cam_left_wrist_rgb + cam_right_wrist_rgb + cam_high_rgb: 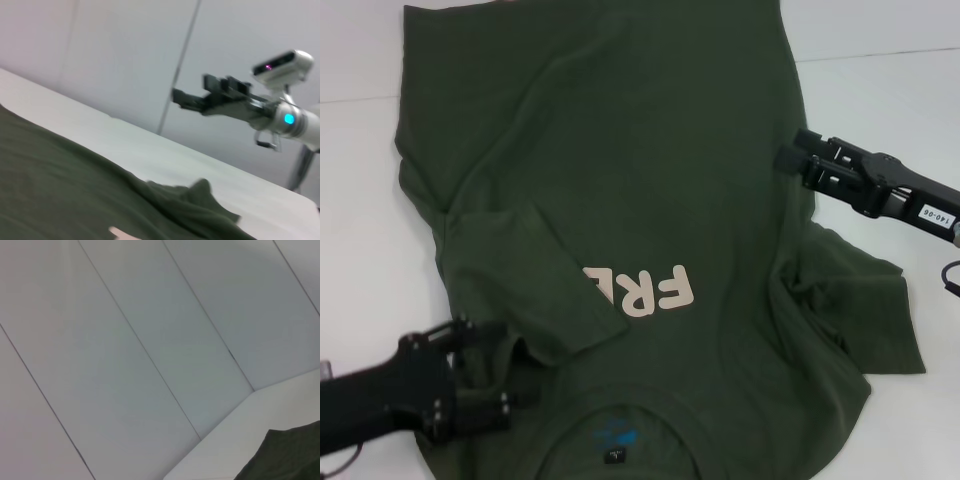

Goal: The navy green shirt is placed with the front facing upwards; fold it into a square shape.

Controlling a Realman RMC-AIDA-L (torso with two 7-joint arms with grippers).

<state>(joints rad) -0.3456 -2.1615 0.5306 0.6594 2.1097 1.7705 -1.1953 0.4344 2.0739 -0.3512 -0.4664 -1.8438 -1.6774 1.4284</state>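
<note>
Lying on the table: the navy green shirt (620,170) is spread front-up on the white table (360,200), collar toward the robot and hem at the far edge of the head view.
Fold so far: the left side and its sleeve (535,275) lie turned in over the chest, covering part of the pale "FRE" lettering (645,288); the right sleeve (850,300) lies bunched and wrinkled, spread outward and not yet folded.
Left gripper: the left gripper (505,385) sits low at the near left, by the shoulder beside the collar (620,435), with dark cloth around its fingers; whether the jaws are pinching cloth, I cannot tell.
Right gripper: the right gripper (798,155) hovers above the shirt's right edge, clear of the fabric; the left wrist view shows it in the air with its two fingers set apart and nothing between them.
Handling: judged soft, light and limp cotton, not fragile; it will sag and crease wherever it is lifted, and a thin single layer may slip from a shallow pinch.
Where to take hold: probably at hems, sleeve cuffs or shoulder seams, where the cloth is doubled and gives the fingers more to bite; the crumpled right sleeve looks like the likely next place.
Count: one shirt, two sleeves, one collar with a small blue print inside, two grippers, one table.
</note>
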